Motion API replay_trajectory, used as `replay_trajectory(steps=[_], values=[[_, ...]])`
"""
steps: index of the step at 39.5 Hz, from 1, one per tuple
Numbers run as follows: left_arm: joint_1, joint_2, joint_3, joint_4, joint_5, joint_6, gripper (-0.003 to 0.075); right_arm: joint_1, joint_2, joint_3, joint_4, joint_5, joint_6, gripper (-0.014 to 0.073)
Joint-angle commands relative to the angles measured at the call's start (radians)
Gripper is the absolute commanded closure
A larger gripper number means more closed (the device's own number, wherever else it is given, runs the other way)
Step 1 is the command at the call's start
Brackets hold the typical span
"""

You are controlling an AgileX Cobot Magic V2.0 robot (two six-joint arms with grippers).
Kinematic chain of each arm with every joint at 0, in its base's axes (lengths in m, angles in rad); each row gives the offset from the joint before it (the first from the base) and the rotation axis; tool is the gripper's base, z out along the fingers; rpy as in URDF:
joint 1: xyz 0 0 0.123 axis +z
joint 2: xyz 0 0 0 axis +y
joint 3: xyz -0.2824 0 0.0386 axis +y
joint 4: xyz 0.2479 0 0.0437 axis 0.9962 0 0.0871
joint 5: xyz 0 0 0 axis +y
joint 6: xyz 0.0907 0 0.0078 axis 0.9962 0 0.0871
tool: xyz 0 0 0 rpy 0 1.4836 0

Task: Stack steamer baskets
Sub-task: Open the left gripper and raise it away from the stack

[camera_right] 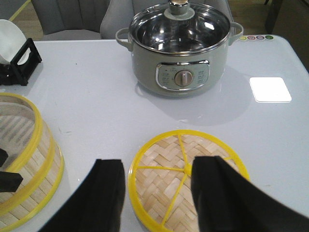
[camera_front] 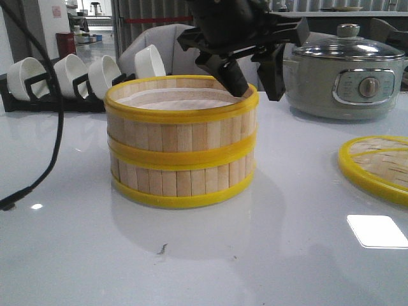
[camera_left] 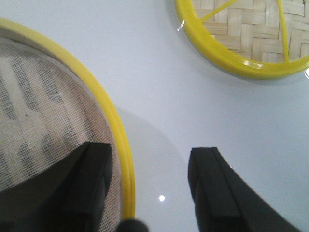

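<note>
Now left fingers (camera_front: 254, 75) straddle stacked baskets' (camera_front: 182, 141) rim.

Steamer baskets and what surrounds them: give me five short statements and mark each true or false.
1. The two steamer baskets are stacked one on the other. True.
2. The lid sits on the top basket. False: it lies flat on the table, beside the stack.
3. The left gripper is open, its fingers straddling the top basket's rim. True.
4. The right gripper holds the lid. False: it is open above it.
5. The electric pot has no cover. False: a glass cover is on it.
</note>
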Motion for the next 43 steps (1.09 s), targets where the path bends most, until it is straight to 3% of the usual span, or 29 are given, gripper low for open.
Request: replay_trajectory(steps=[1, 17, 29, 35, 43], values=[[-0.006, -0.061, -0.036, -0.002, -0.06, -0.012, 0.029, -0.001, -0.001, -0.035, 0.0, -0.071, -0.002, 0.0161], [-0.006, -0.11, -0.038, 0.19, -0.06, -0.096, 0.029, -0.001, -0.001, -0.035, 0.0, -0.069, -0.002, 0.0161], [-0.004, -0.151, -0.061, 0.189, -0.023, -0.096, 0.0318, -0.001, 0.001, -0.035, 0.0, -0.069, -0.002, 0.0161], [0.032, -0.202, -0.063, 0.189, -0.013, -0.096, 0.0437, -0.001, 0.001, -0.035, 0.0, -0.069, -0.002, 0.0161], [0.178, -0.346, -0.063, 0.189, -0.011, -0.096, 0.0638, -0.001, 0.001, -0.035, 0.0, -0.069, -0.002, 0.0161]])
